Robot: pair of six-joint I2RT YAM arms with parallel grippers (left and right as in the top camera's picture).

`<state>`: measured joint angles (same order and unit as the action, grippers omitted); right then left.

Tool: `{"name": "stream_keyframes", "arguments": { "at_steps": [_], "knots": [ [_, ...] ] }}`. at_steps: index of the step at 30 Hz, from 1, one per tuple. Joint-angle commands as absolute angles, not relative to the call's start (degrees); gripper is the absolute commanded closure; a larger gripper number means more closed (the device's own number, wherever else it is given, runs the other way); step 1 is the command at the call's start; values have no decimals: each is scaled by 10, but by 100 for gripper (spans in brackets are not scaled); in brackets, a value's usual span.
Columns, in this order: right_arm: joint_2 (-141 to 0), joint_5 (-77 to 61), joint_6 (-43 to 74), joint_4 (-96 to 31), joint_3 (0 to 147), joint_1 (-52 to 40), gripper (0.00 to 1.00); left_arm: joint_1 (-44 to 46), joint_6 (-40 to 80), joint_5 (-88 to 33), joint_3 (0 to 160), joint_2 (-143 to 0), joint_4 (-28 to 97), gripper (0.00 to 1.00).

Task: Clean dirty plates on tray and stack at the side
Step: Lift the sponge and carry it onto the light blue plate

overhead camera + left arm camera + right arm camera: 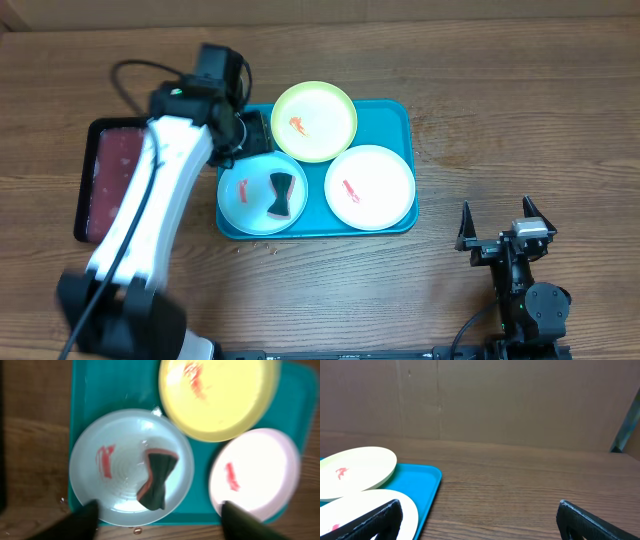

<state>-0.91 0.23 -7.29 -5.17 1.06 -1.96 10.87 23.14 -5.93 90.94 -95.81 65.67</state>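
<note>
The teal tray (400, 120) holds three plates. The light blue plate (243, 205) is at the front left, with a red smear and a dark folded cloth (281, 194) with an orange-red edge lying on it. The yellow-green plate (313, 121) overlaps the tray's far rim. The white plate (369, 187) is at the front right. Both carry red smears. My left gripper (248, 135) hovers above the tray's far left corner. In the left wrist view it (160, 527) is open, and the cloth (157, 477) lies free on the blue plate (115, 435). My right gripper (505, 232) stands open over bare table.
A dark red tray with a black rim (110, 180) sits left of the teal tray, partly under my left arm. A few small droplets (136, 531) lie on the wood by the teal tray's front edge. In the right wrist view the tray's corner (427, 482) lies to the left.
</note>
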Motion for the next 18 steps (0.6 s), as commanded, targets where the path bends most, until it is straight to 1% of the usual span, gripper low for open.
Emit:
{"name": "stream_keyframes", "arguments": {
  "at_steps": [1, 7, 15, 16, 18],
  "knots": [
    [-8, 3, -73, -48, 4, -18, 0, 113, 218, -62, 924, -901, 674, 1],
    [-8, 3, -73, -48, 4, -18, 0, 113, 219, -60, 906, -900, 720, 0],
    [-8, 3, -73, -42, 4, -18, 0, 113, 223, -60, 864, -923, 728, 0],
    [-8, -11, -73, -22, 4, -18, 0, 113, 223, -60, 864, -925, 733, 0],
    [-8, -113, -43, 20, 4, -19, 0, 113, 223, -60, 864, -927, 738, 0]
  ]
}}
